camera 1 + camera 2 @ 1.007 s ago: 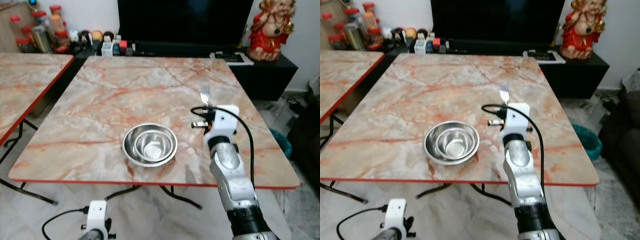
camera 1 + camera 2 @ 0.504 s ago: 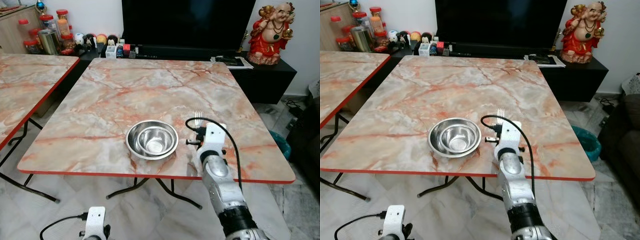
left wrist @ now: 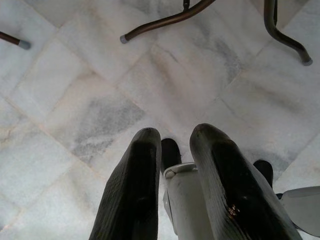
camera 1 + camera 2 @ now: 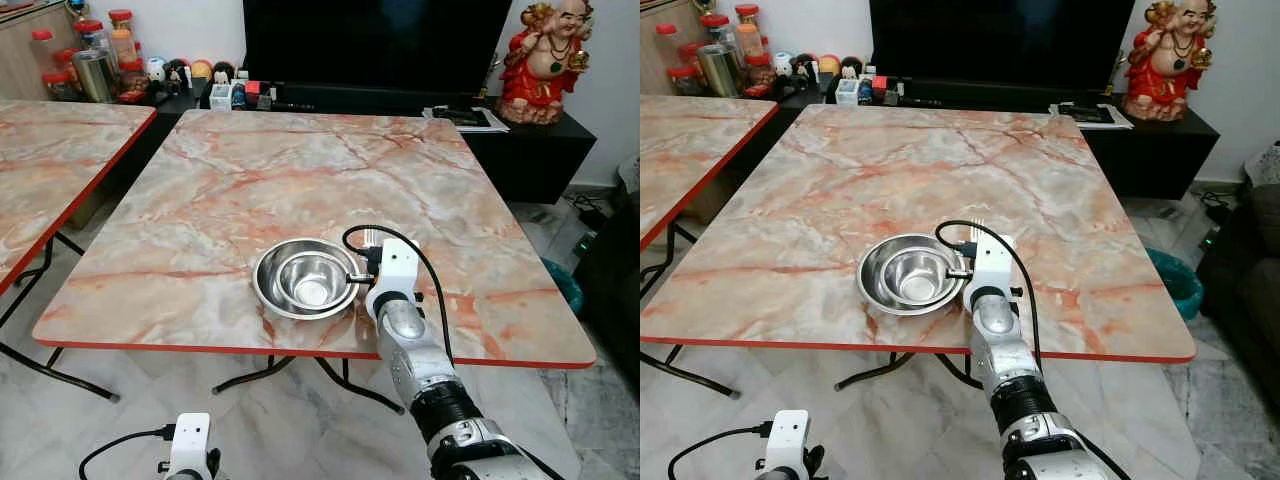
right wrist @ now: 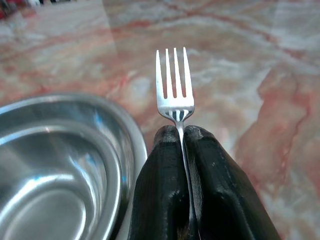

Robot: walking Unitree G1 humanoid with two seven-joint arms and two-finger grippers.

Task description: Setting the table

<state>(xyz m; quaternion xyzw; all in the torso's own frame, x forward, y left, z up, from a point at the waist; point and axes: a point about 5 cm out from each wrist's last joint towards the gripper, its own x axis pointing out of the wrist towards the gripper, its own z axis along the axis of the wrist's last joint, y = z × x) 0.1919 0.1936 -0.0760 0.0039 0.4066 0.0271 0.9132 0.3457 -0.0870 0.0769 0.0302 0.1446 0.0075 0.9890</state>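
Here, bowls: two steel bowls (image 4: 305,279), one nested in the other, near the front edge of the table (image 4: 230,190)
Fork: one fork (image 5: 174,85), tines up, just right of the bowls
Right gripper (image 5: 181,134): fingers pinched tight on the fork's neck
Left gripper (image 3: 172,150): hangs over floor tiles, fingers slightly apart, holding nothing

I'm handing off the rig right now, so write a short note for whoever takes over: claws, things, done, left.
Right claw: shut on the fork, tines pointing ahead, low over the table just right of the bowls.
Left claw: hangs idle over the floor, fingers slightly apart, holding nothing.
Done: two nested steel bowls sit near the table's front edge.
Left: lay the fork on the table beside the bowls and let go.
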